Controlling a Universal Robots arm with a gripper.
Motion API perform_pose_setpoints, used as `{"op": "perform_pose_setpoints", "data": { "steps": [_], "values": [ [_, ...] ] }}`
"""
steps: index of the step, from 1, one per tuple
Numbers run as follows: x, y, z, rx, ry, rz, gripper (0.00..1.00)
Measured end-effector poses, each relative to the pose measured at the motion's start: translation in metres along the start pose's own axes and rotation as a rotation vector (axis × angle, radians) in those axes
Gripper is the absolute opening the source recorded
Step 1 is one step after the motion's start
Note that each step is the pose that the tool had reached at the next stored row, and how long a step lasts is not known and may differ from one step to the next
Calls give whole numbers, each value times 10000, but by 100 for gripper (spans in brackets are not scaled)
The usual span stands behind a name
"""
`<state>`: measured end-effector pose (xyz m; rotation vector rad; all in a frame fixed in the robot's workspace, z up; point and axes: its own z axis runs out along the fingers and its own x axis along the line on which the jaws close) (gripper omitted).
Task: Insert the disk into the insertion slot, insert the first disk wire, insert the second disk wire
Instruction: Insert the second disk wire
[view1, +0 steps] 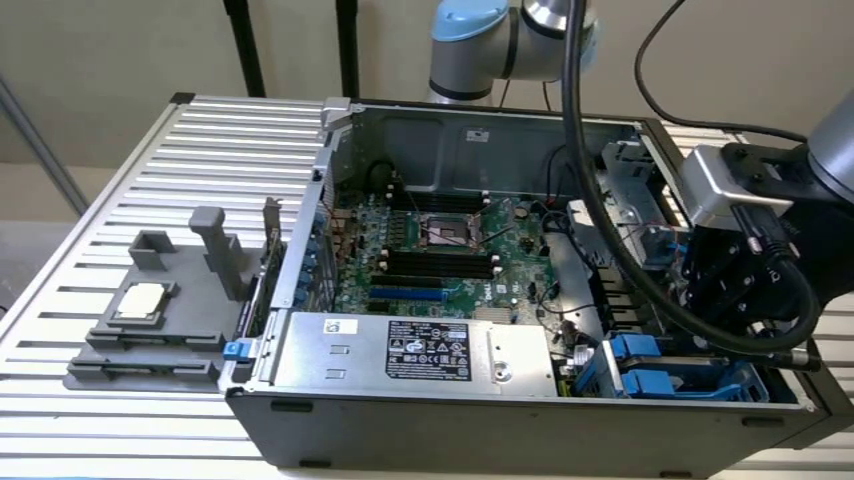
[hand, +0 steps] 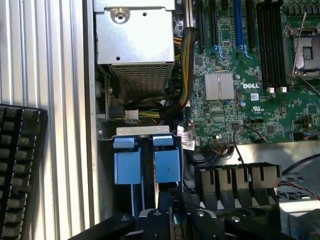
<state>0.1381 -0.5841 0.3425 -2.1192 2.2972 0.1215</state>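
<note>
An open computer case (view1: 441, 425) sits on a slatted table (view1: 200, 140). Inside lie a green motherboard (view1: 441, 250) and a grey power supply (view1: 414, 350). A grey fixture (view1: 160, 320) stands toward the exterior view's left. A black keyboard (hand: 17, 170) rests beside the case.

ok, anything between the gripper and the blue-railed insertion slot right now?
Only the disk in the gripper's fingers. The gripper hangs right over the insertion slot, and the gap to its blue tabs looks otherwise clear in the wrist view. Black cables lie off to the side by the motherboard, not across the bay.
</note>
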Motion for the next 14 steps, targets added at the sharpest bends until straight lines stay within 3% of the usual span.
{"op": "perform_pose_setpoints", "data": {
  "steps": [1, 3, 8, 14],
  "values": [
    [-3, 2, -44, 0, 11, 0, 25],
    [-6, 16, -100, -1, 7, 0, 25],
    [7, 186, -117, 41, 4, -4, 25],
    [7, 187, -118, 46, 7, -5, 25]
  ]
}}
